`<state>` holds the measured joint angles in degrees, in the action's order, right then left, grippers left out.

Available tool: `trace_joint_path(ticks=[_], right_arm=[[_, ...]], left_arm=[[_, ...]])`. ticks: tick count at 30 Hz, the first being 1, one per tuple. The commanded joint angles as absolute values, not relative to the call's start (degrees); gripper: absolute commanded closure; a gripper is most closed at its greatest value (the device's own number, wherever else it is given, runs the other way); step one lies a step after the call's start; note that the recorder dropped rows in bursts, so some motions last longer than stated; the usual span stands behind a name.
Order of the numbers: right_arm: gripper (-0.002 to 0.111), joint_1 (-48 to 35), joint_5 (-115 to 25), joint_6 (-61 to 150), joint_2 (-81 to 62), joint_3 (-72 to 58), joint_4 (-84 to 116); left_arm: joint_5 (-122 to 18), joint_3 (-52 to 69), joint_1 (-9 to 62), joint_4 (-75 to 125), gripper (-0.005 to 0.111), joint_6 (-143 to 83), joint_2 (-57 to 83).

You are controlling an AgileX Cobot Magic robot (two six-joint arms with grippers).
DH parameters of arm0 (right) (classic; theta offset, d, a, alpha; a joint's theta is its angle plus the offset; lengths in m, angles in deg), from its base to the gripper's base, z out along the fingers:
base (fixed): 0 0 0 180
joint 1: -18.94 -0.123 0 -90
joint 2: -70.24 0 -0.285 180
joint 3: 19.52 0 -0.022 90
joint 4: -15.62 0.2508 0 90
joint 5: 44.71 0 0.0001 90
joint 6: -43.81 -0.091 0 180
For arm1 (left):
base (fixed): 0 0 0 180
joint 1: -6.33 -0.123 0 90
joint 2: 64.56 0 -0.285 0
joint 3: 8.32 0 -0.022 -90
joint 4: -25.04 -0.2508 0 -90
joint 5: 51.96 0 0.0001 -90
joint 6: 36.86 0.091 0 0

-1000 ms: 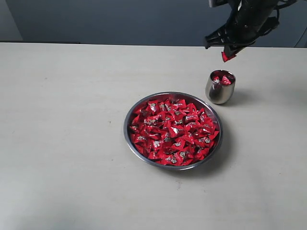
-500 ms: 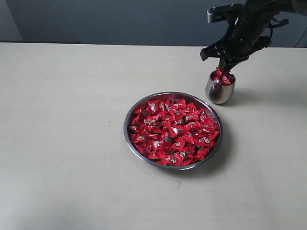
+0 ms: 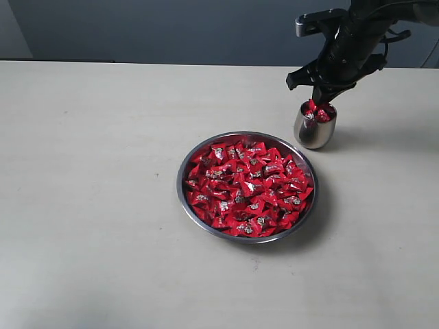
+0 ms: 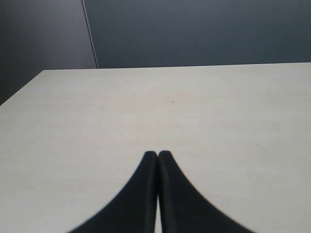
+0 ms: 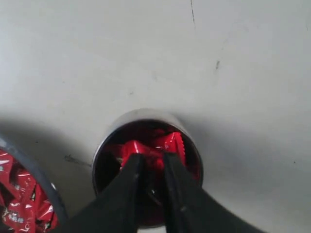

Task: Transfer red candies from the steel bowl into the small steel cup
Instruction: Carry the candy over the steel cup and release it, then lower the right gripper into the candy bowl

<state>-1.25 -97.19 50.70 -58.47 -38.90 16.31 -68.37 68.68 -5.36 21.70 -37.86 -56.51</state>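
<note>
A dark blue-grey wall (image 3: 171,31) closes the room behind a broad, pale, matte table (image 3: 103,205) with a few faint scuffs. Near the table's middle sits the steel bowl (image 3: 182,181), heaped with red candies (image 3: 247,188). Just beyond its far right rim, apart from it, stands the small steel cup (image 3: 312,131), upright, with several candies inside. The right gripper (image 5: 151,159) dips its tips into the cup's mouth, jaws a narrow gap apart with a candy at the tips; I cannot tell whether it is gripped. The left gripper (image 4: 158,155) hangs over bare table, jaws pressed together, empty.
</note>
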Motion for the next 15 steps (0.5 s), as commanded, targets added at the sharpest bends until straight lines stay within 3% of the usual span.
trace_joint_path(ticks=[1,4,15], right_arm=[[0.076,-1.1,-96.7,51.0,-59.0,-39.2,16.0],[0.066,-1.1,-96.4,51.0,-59.0,-39.2,16.0],[0.066,-1.1,-96.3,50.9,-58.9,-39.2,16.1]], left_arm=[[-68.3,68.9,-4.9,21.4,0.106,-38.0,-56.8],[-68.3,68.9,-4.9,21.4,0.106,-38.0,-56.8],[-68.3,68.9,-4.9,21.4,0.106,-38.0,-56.8]])
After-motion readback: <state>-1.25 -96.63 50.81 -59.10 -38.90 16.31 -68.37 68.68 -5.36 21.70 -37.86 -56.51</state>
